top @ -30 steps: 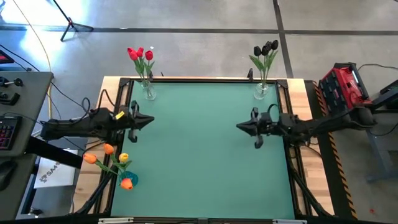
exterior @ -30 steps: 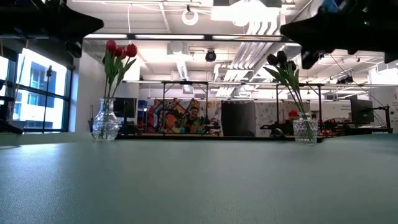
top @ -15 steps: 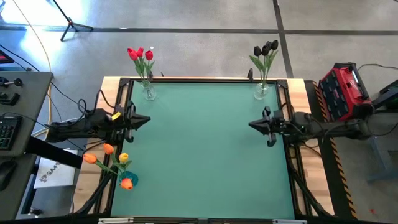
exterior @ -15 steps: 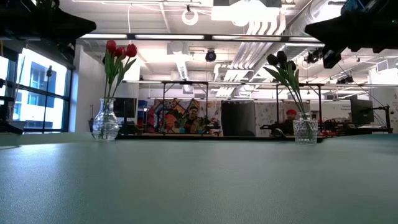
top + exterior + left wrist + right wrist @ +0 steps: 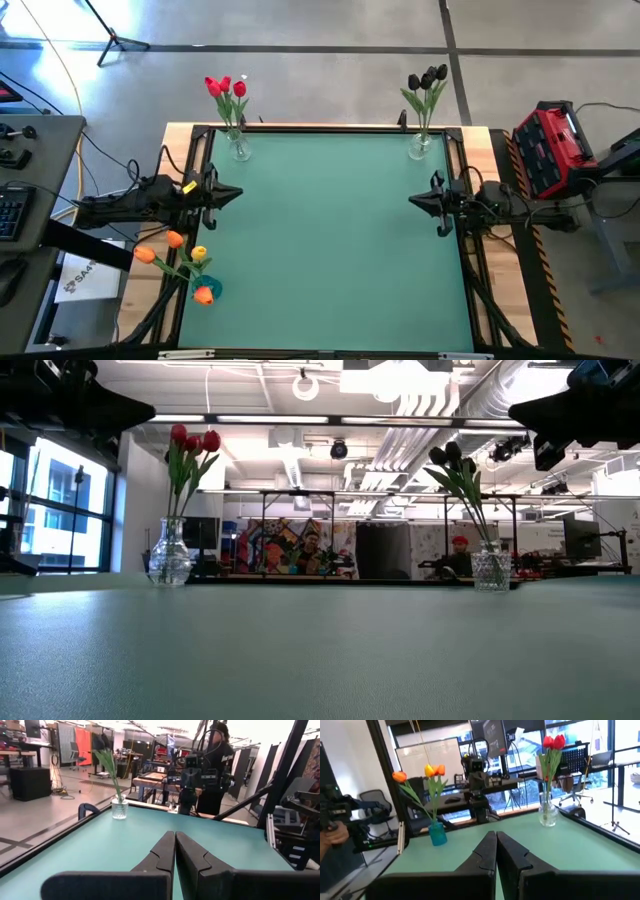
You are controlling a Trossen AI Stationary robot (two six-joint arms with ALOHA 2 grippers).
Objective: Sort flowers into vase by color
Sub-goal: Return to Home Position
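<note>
Tulips (image 5: 185, 258), orange and yellow, stand in the blue vase (image 5: 214, 288) at the desk's (image 5: 330, 250) near left edge. Midway back, the left pincer (image 5: 238, 194) and right pincer (image 5: 413, 202) hover at opposite sides, both closed on nothing. Sorting looks finished, so probably only parking the arms is left to do. Red tulips (image 5: 225, 88) and black tulips (image 5: 428, 78) fill the far corners. Blooms mostly hide the blue vase.

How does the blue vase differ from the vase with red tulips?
The blue vase is opaque; the red-tulip vase is clear glass. The blue vase holds orange and yellow tulips. It stands at the table's left edge, the red-tulip vase at the far left corner. Both stand upright.
</note>
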